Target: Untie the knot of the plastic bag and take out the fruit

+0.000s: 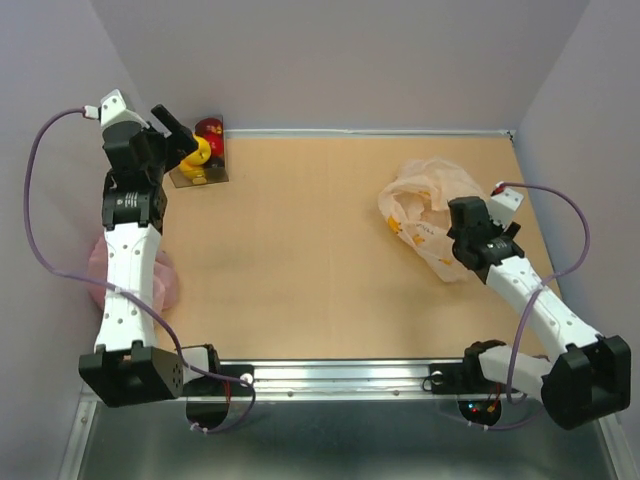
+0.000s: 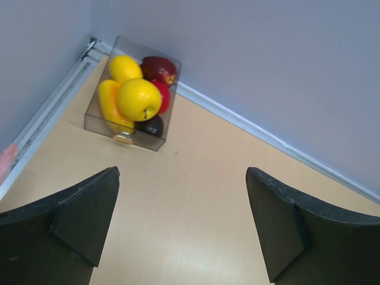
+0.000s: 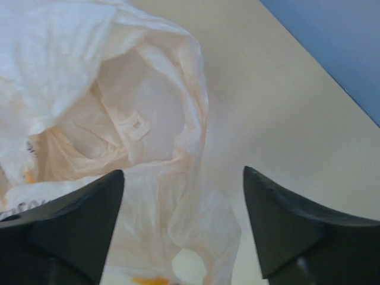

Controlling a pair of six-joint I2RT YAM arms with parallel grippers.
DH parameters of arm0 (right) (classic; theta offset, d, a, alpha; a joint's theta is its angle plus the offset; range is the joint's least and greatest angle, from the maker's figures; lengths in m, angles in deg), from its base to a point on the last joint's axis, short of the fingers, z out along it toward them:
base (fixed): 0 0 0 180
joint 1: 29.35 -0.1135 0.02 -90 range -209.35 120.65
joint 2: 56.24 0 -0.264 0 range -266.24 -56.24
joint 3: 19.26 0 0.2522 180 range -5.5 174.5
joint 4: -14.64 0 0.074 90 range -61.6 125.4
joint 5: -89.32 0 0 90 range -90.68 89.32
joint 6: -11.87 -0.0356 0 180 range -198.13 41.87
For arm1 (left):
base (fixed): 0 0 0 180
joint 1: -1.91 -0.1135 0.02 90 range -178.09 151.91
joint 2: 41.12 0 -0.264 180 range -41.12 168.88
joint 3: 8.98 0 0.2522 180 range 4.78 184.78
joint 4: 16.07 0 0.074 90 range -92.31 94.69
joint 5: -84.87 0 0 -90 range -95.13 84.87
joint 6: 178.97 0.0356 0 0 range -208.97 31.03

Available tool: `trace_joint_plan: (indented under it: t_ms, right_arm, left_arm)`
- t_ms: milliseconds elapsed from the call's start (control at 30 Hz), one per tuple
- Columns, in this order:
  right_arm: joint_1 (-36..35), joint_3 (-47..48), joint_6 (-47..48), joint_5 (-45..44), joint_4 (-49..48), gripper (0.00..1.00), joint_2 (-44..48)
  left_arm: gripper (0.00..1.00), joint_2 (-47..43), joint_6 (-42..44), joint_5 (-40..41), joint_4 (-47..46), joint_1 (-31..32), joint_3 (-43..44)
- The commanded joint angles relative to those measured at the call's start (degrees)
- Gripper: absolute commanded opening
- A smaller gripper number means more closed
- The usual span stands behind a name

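Bag (image 1: pixel 415 205) lies slack, mouth open, at upper right of the bench (image 1: pixel 300 250) under the right hand (image 3: pixel 183 178), spread wide and empty; fruit (image 2: pixel 139 98) piled in a clear box (image 2: pixel 165 122) upper left, left hand (image 2: pixel 181 196) wide, empty, nearby.

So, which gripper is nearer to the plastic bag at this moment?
Right. The right gripper hangs open just above the plastic bag. The left gripper is across the table, at the far left corner by the clear box of fruit.

fruit (image 2: pixel 139 98) in box (image 2: pixel 93 116) at far-left corner, plastic bag (image 1: pixel 420 195) right on table (image 1: pixel 300 250)
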Motion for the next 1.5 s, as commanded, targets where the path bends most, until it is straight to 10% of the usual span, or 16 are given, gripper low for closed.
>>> trace_joint_plan:
  t_ms: [0, 533, 1467]
  right_arm:
    - [0.32, 7.28, -0.77, -0.91, 5.51, 0.9, 5.38]
    - [0.41, 17.48, 10.84, 17.37, 14.22, 1.0, 35.06]
    - [-0.03, 13.7, 15.06, 23.98, 14.57, 1.0, 55.05]
  left_arm:
    - [0.99, -3.67, 3.94, -0.53, 2.27, 4.39, 1.3]
    - [0.99, -49.17, 3.95, 15.37, 8.07, 4.74, -18.03]
    - [0.97, -64.15, 3.78, 10.89, 24.96, 4.74, -20.84]
